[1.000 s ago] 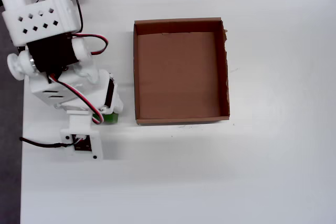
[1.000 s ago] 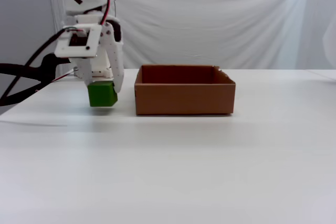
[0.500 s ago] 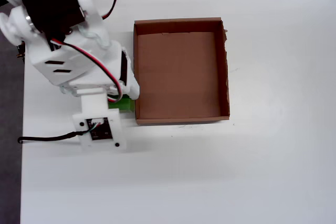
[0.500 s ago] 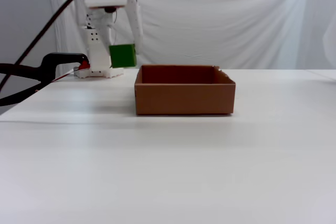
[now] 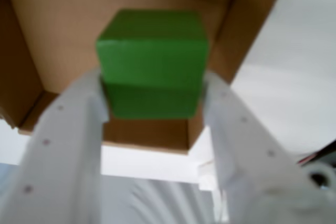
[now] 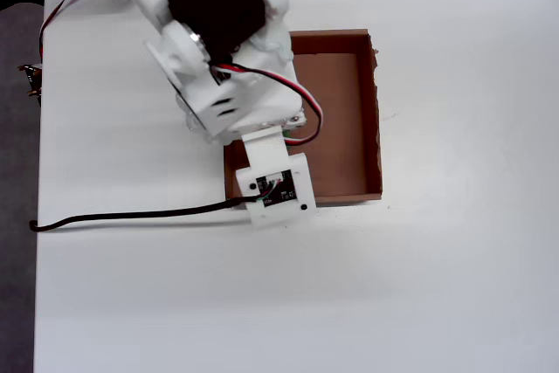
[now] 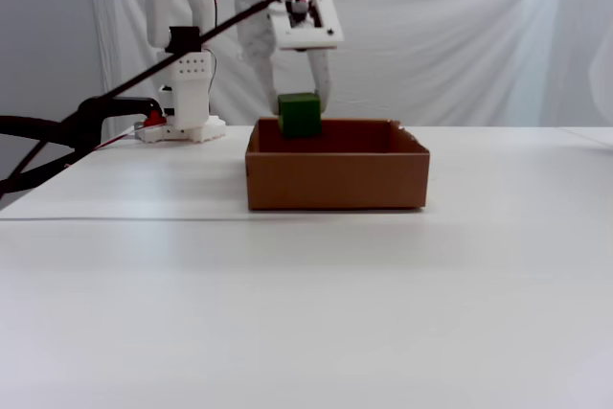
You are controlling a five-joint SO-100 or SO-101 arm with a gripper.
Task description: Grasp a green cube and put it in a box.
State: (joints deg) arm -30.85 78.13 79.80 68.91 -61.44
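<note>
A: Item one, step in hand?

B: Carry to drop. Your gripper [image 5: 152, 98] is clamped on the green cube [image 5: 152, 61], white fingers [image 5: 79, 114] pressing both sides. In the fixed view the green cube [image 7: 300, 115] hangs at rim level over the left part of the box [image 7: 335, 179].

A: Item two, box contents?

B: Brown floor [image 6: 336, 120] bare where visible; the arm hides the left part from overhead.

A: Next move?

B: You likely lower slightly, then part the fingers over the floor, clear of the walls. The counter [image 7: 306, 313] carries the box.
</note>
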